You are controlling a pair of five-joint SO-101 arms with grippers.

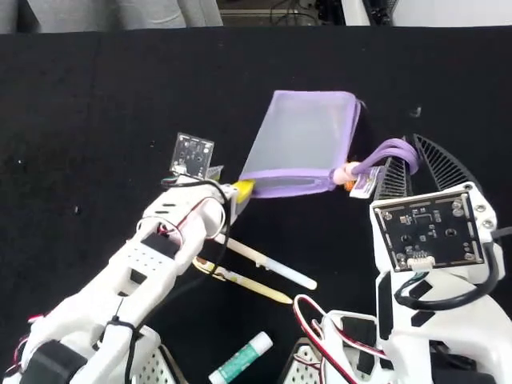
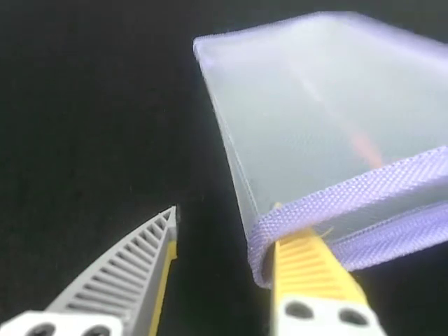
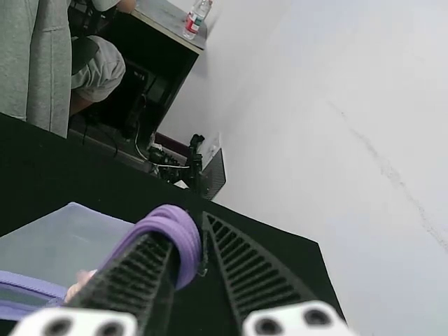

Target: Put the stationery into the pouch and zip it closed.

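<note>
My right end effector pinches the strap of the pouch. My left end effector gapes, holding nothing, one finger hooking the rim, which may slip free.

High view: we're fixed off the arms, looking steeply down on the black table from mid-range, with the arms entering at the near edge. It also catches the left wrist camera and the right wrist camera.
Left wrist view: we look along the left gripper down at the tabletop, very close on the pouch mouth.
Right wrist view: we look along the right gripper, angled up across the table to the wall behind.
All three share the pouch; the high and right wrist views also share its strap.
</note>
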